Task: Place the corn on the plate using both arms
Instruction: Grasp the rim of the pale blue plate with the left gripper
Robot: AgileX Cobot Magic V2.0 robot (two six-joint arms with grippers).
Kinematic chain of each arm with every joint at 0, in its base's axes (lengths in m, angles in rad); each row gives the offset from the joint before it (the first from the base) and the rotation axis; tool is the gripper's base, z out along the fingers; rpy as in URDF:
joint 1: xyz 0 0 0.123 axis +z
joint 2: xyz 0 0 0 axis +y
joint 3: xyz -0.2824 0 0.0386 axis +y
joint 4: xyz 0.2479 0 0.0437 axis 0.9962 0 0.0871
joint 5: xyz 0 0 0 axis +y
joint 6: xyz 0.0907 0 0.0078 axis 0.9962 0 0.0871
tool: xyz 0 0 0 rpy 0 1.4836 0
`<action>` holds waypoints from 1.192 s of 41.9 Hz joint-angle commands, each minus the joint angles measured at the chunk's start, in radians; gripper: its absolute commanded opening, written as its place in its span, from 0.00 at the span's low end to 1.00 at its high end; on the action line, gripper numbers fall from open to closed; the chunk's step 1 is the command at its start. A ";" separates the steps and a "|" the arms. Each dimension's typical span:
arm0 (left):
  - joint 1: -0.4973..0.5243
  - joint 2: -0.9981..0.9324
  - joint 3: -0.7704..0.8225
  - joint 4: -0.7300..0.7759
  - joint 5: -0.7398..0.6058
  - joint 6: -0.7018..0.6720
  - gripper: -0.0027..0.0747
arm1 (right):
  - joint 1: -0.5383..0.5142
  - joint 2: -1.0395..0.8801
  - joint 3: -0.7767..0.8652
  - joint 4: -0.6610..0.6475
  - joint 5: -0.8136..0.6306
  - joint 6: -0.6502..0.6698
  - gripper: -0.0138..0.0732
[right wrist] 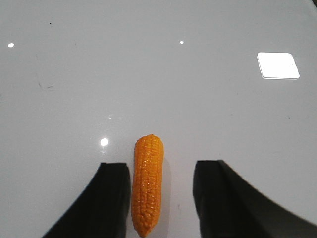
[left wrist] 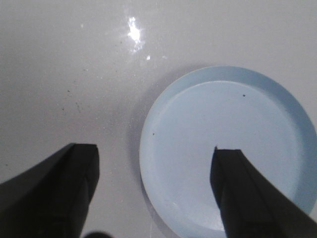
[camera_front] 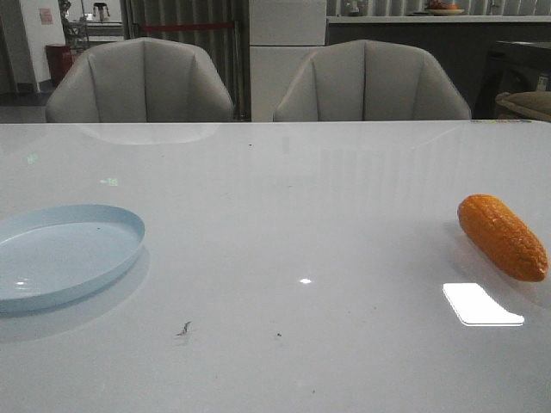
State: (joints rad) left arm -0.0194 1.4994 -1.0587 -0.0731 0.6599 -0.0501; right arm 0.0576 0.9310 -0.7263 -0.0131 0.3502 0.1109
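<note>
Clearly the corn [right wrist: 147, 184] lay on the table [right wrist: 158, 89] well below the right tool's [right wrist: 161, 198] spread fingers, its long axis along them, while the left tool [left wrist: 153, 193] gaped above the plate [left wrist: 233, 114].

We see the plate [camera_front: 60, 254] on the table [camera_front: 284, 232] at far left, the corn [camera_front: 502, 236] on the table at far right, well apart; two chairs [camera_front: 140, 82] stand behind the table; our right gripper [right wrist: 161, 193] is high over the table, left gripper [left wrist: 156, 186] above the plate's edge
</note>
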 commanded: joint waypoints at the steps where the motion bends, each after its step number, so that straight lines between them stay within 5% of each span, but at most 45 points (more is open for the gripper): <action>1: 0.001 0.067 -0.089 0.018 -0.017 -0.016 0.72 | -0.001 -0.009 -0.035 0.002 -0.062 0.003 0.64; 15: 0.001 0.320 -0.275 0.022 0.082 -0.016 0.72 | -0.001 -0.009 -0.035 0.002 -0.031 0.003 0.64; 30: 0.001 0.402 -0.290 0.022 0.105 -0.016 0.71 | -0.001 -0.009 -0.035 0.003 -0.032 0.003 0.64; 50: 0.001 0.425 -0.290 0.022 0.120 -0.016 0.22 | -0.001 -0.009 -0.035 0.003 -0.032 0.003 0.64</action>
State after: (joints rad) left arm -0.0194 1.9660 -1.3190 -0.0488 0.7870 -0.0550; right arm 0.0576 0.9310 -0.7263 -0.0114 0.3861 0.1128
